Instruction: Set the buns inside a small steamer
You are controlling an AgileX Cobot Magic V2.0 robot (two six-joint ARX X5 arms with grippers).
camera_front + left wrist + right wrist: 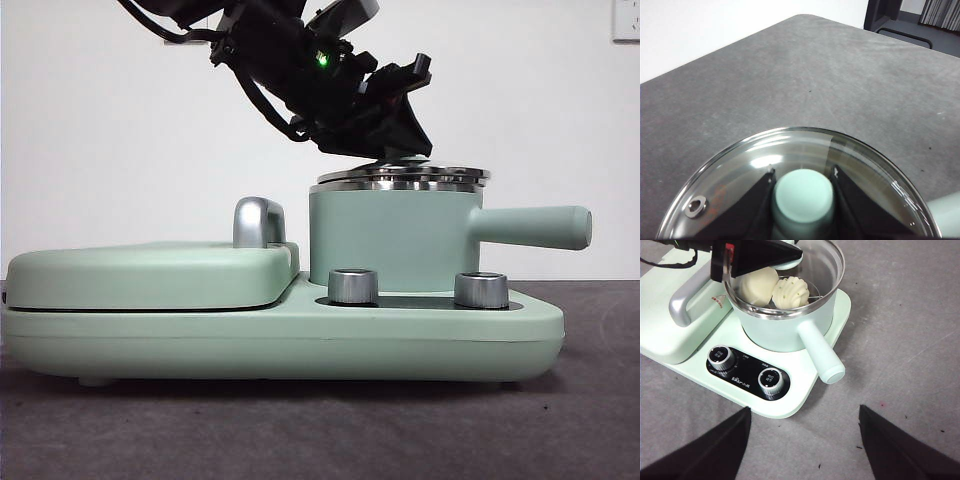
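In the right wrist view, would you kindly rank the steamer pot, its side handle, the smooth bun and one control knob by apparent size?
1. Steamer pot.
2. Side handle.
3. Smooth bun, partly hidden by the left claw holding the lid, so its rank against the handle is unsure.
4. Control knob.

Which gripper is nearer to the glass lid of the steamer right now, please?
The left. The left gripper is clamped on the green knob of the glass lid, over the small steamer. The right gripper hangs open, well back from the pot, above the table.
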